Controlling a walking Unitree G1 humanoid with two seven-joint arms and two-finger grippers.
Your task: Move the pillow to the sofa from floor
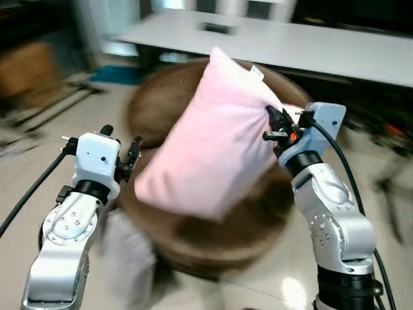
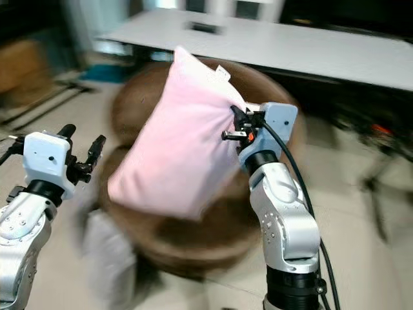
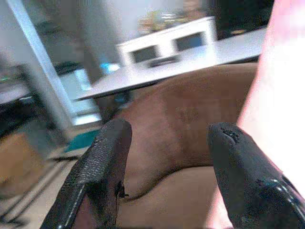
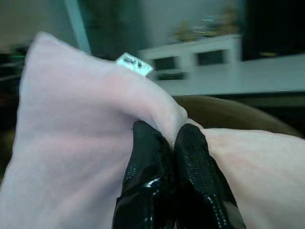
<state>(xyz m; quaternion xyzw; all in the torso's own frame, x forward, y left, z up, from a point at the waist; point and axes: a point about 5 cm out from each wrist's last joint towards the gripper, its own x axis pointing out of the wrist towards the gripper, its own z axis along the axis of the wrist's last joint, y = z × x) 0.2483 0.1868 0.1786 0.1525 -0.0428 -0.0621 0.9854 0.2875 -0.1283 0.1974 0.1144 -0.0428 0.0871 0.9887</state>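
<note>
One pink pillow hangs tilted in the air above the brown sofa, off the floor, its lower corner over the seat and its upper corner in front of the rounded backrest. The right end effector is clenched on a fold of fabric at the pillow's right edge, the two black fingers pressed together with cloth bunched between them; a small white tag sticks out near the top seam. The left end effector is released, its fingers spread apart, held just beside the pillow's lower left side without gripping it. Behind the sofa stands a long white tabletop. The scene is blurred.
</note>
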